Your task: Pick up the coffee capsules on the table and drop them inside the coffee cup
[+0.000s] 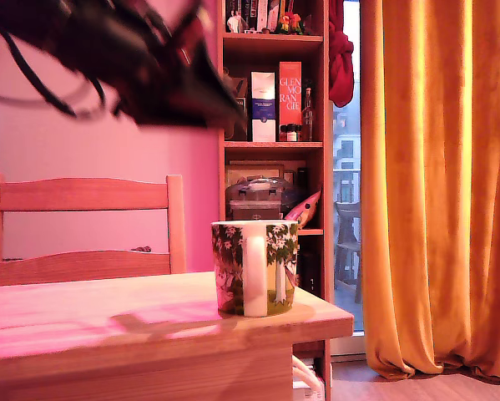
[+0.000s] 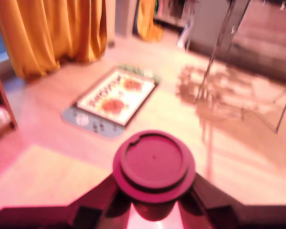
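Coffee cup (image 1: 255,268) stands on the bench (image 1: 108,322) near its corner on the exterior view's right. Chair (image 1: 83,230) behind bench. Shelf unit (image 1: 275,142) behind cup; curtain (image 1: 437,184) further right. End effector (image 2: 153,210) raised above bench, capsule (image 2: 153,164) between its fingers.

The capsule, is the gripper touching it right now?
Touching. The wrist view shows the capsule wedged between the gripper's two fingers, each pressed against its sides with no gap.
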You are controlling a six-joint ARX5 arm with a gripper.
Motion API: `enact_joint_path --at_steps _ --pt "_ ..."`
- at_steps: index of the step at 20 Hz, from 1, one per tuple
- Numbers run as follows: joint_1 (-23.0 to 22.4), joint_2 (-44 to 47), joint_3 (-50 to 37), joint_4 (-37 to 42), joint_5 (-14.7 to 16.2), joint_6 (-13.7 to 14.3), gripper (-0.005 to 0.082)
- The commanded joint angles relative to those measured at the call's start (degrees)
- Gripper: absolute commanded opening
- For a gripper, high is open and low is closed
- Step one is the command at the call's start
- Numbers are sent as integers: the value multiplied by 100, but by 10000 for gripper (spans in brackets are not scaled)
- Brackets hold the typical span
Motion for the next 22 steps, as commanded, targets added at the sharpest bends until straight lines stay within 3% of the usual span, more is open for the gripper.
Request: enact_joint_path --at_steps 1,6,22 --pt "-98 343 76 20 -85 105 119" --pt "-151 946 372 -70 -129 109 119" --pt "-149 942 378 -409 -61 85 119"
